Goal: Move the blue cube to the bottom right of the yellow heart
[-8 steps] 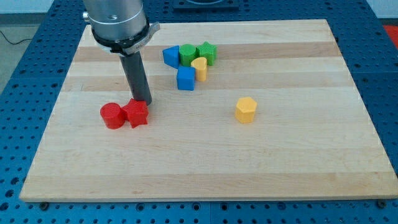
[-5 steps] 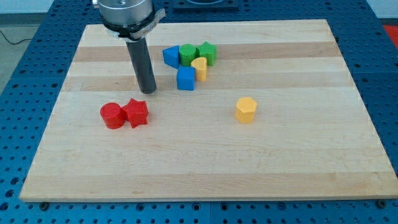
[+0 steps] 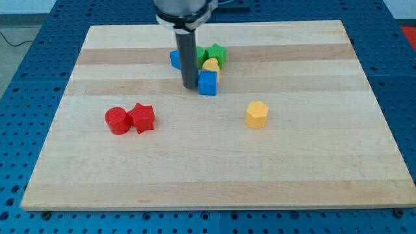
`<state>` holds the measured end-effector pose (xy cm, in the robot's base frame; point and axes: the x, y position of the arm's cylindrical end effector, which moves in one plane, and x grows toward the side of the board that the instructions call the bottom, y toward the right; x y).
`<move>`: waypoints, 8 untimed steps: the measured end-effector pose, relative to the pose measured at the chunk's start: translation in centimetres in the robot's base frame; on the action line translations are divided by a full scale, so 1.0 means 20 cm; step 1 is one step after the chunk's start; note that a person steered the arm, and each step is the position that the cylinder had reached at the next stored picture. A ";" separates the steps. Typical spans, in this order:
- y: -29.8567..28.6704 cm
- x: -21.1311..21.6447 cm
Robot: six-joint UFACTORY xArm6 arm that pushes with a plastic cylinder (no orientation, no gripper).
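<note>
Jaws: none on this arm; my tip [image 3: 190,87] sits at the upper centre of the worktop [image 3: 312,162], apparently touching the left face of the blue cube [image 3: 208,83]. That cube lies just below the yellow heart [image 3: 210,65].

Robotics lab, blue perforated bench [image 3: 39,39] w/ hole grid, wooden board [image 3: 312,149] on top
</note>
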<state>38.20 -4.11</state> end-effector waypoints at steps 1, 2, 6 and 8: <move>0.03 0.00; 0.03 0.01; 0.07 0.34; 0.45 0.11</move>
